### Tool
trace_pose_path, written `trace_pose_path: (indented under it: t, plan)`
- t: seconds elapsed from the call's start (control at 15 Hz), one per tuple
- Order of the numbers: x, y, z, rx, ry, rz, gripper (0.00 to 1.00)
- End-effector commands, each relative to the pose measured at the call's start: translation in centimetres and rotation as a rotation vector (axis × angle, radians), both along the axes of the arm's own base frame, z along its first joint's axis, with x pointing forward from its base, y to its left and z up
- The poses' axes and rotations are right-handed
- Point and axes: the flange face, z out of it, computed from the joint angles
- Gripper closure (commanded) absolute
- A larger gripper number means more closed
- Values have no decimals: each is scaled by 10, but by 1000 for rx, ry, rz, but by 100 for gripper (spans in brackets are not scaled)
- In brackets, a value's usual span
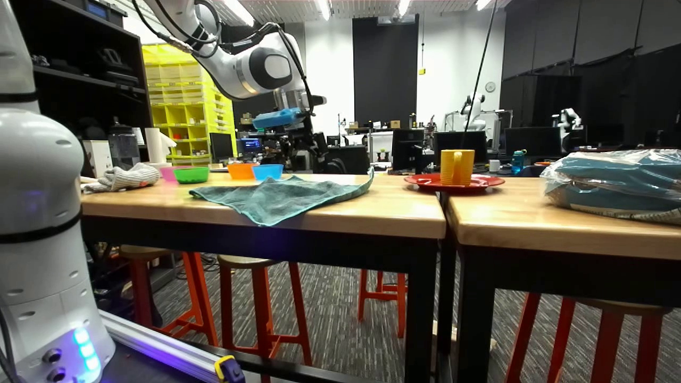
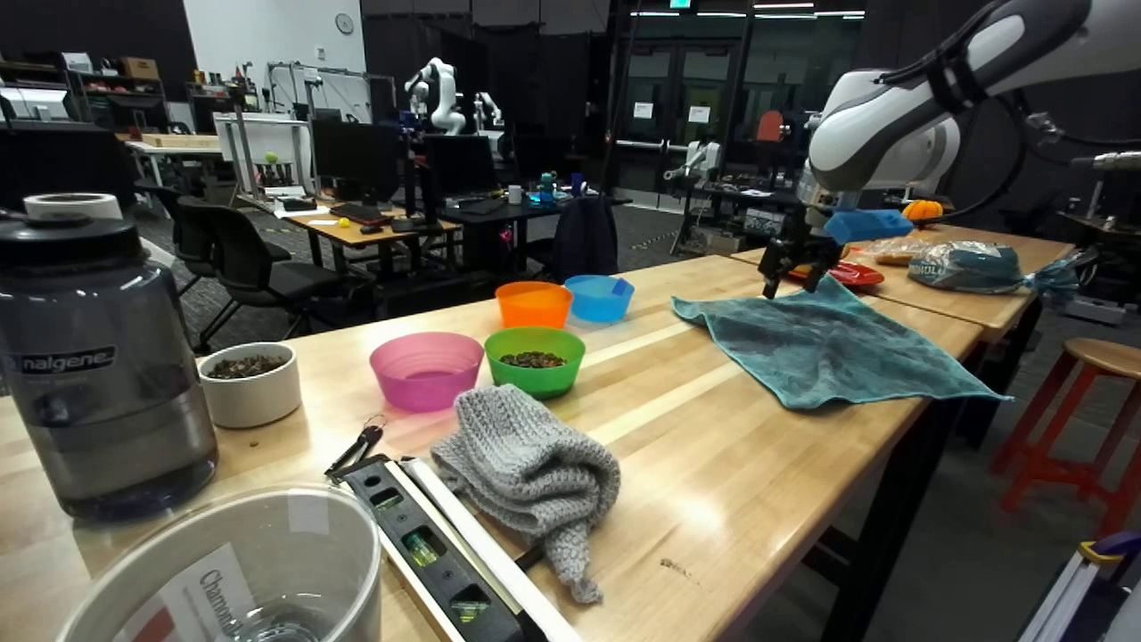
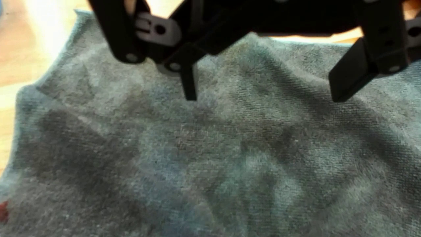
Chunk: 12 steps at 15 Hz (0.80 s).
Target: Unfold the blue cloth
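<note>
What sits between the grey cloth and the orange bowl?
The green bowl stands between the grey cloth and the orange bowl in both exterior views. In an exterior view, dark bits show inside it.

In an exterior view, the grey bottle (image 2: 116,401) far from the table's (image 2: 686,455) right edge reads "nalgene"; the pale cup's (image 2: 352,553) label (image 2: 214,580) starts "Chamom"; print on the wrapped bundle (image 2: 963,267) is unclear.
</note>
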Motion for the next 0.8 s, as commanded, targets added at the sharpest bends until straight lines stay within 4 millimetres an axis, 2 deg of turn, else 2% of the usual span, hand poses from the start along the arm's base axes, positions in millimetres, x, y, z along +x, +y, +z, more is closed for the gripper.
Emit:
trace_pose_path:
  t: [0.0,0.4,0.73]
  plan:
    - [15,-7,-10,21,23,12,0]
    - [23,-15,-32,36,59,-1,0]
    - [38,-15,-39,64,60,-1,0]
